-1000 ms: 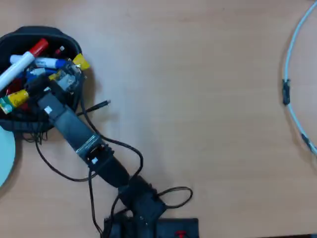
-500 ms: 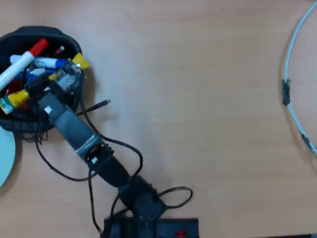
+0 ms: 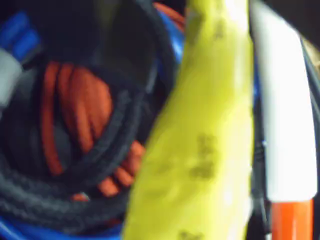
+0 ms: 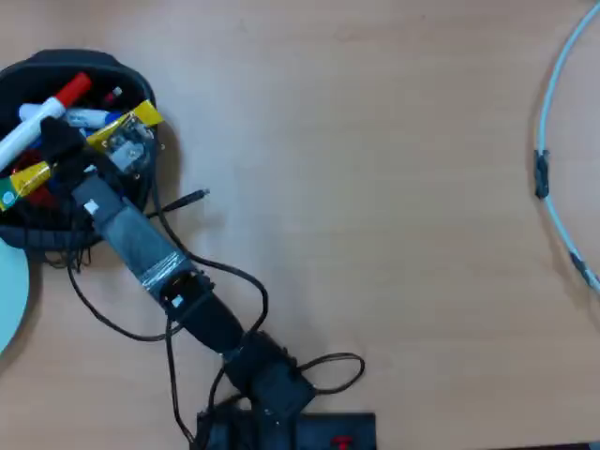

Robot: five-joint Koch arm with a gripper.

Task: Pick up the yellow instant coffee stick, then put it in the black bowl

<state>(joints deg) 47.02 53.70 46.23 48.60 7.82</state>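
the yellow instant coffee stick (image 4: 82, 150) lies across the black bowl (image 4: 131, 77), right under the end effector (image 4: 66, 157), beside a red-capped marker (image 4: 42, 118). whether the end effector grips it i cannot tell. judged best: let go low, then lift straight up clear of the clutter.

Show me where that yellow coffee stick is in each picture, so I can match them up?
Wrist view: the yellow instant coffee stick fills the middle, running top to bottom, blurred.
Overhead view: the stick lies slantwise across the black bowl at upper left, partly under the arm.
Shared landmark: the red-capped white marker beside it.
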